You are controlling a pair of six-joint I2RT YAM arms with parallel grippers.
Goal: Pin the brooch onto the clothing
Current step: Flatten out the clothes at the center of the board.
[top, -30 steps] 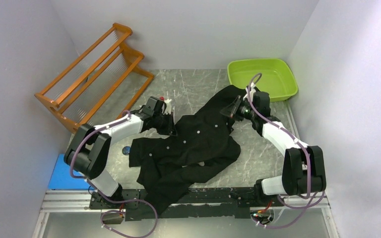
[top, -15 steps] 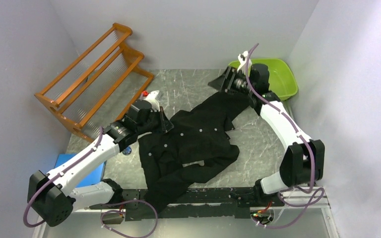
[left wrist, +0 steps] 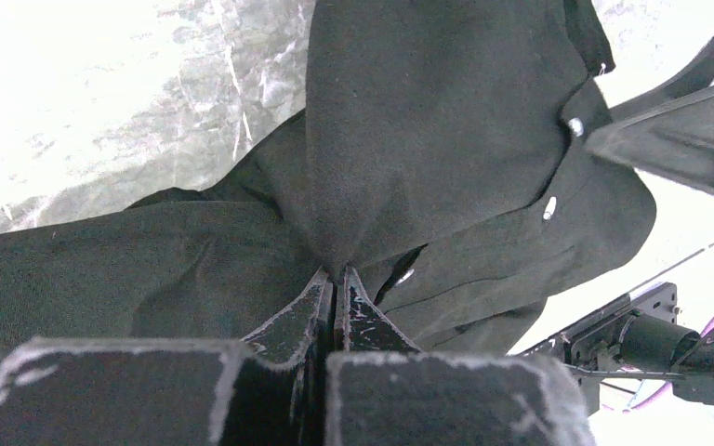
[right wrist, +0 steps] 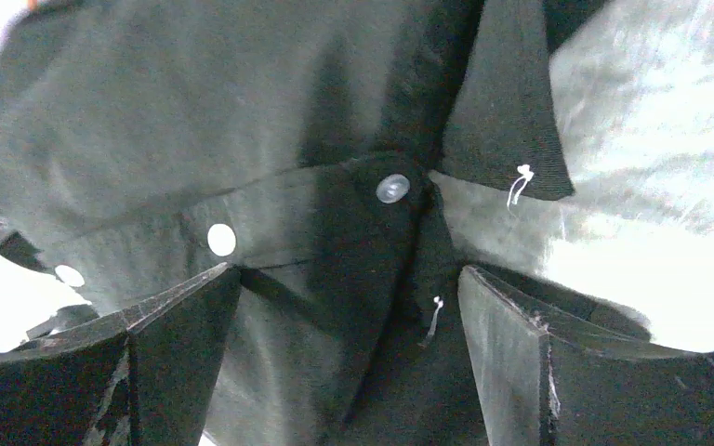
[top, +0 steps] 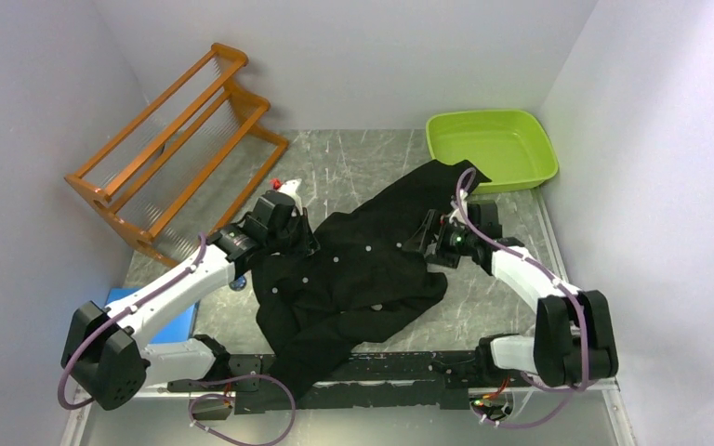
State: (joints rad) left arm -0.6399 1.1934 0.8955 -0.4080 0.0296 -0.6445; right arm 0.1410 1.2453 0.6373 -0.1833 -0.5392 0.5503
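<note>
The clothing, a black shirt (top: 372, 265) with small pale buttons, lies crumpled in the middle of the table. My left gripper (top: 302, 240) is at its left side, and the left wrist view shows that gripper (left wrist: 337, 274) shut on a pinched fold of black cloth. My right gripper (top: 418, 246) hangs over the shirt's right half. In the right wrist view it (right wrist: 349, 269) stands open above the button strip, with a button (right wrist: 392, 189) just ahead. A small dark round thing (top: 239, 284) lies by the shirt's left edge, half under my left arm. I cannot tell whether it is the brooch.
An orange wooden rack (top: 177, 139) stands at the back left. A green tub (top: 493, 147) sits at the back right, with a shirt sleeve reaching towards it. A blue flat thing (top: 121, 302) lies at the near left. Walls close in on three sides.
My right gripper let go of the shirt's far end, swung up towards the tub while opening, and came down open over the shirt's middle. My left arm shifted left, keeping its pinch.
</note>
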